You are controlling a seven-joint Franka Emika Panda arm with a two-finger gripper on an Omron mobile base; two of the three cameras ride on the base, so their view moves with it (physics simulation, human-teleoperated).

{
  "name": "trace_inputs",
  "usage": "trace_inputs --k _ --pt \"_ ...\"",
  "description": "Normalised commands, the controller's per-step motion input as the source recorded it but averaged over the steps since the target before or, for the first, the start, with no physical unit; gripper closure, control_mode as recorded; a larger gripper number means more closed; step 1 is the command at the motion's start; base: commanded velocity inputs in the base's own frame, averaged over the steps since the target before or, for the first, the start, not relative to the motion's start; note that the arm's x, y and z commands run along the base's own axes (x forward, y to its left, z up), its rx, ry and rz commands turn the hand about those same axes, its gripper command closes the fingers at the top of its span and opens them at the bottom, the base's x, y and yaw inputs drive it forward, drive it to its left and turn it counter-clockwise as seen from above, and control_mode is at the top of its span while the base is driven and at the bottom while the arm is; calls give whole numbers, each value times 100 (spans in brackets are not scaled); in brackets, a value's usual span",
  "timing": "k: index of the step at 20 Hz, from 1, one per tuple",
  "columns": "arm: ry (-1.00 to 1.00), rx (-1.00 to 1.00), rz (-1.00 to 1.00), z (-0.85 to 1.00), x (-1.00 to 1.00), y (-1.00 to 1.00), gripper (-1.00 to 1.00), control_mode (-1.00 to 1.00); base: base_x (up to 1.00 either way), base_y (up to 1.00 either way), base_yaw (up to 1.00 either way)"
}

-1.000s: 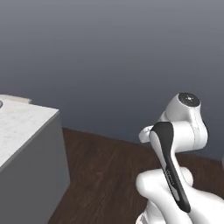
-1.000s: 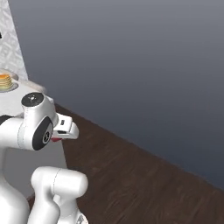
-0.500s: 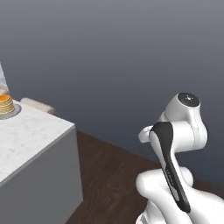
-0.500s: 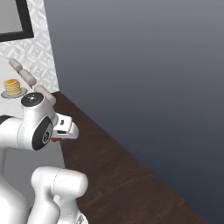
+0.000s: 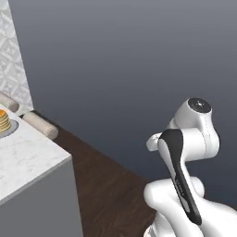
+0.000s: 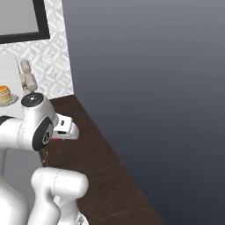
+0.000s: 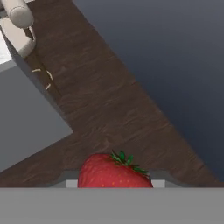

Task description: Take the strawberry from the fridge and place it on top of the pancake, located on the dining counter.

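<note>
The strawberry, bright red with a green cap, sits between the finger tips of my gripper, which is shut on it. From the right base view the gripper hangs low in front of the folded arm, over dark wood floor, with a red speck under it. The pancake is a golden stack on a grey plate on the dining counter, far left. The same pancake also appears up left on the counter's marble top. The fridge is out of view.
Beige padded stools stand at the counter's far side, another stool at the hand view's top left. The counter's grey base lies left of the gripper. A dark grey wall is ahead, and a patterned tile wall with a black-framed panel is left.
The whole scene has shifted as the base moved: the counter and pancake have come further into view and the tiled wall has appeared. The arm's pose and its hold on the strawberry are unchanged.
</note>
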Motion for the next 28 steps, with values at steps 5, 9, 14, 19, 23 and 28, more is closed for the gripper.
trace_inputs --k 5,9,14,19,23,28 --pt "0 0 0 0 0 0 100 100 69 -37 46" --pt "0 0 0 0 0 0 100 100 53 -58 54" --pt "0 0 0 0 0 0 100 100 54 -63 58" --pt "0 0 0 0 0 0 100 100 94 -47 48" --pt "0 0 0 0 0 0 100 100 100 -42 46" --pt "0 0 0 0 0 0 100 100 95 -48 56"
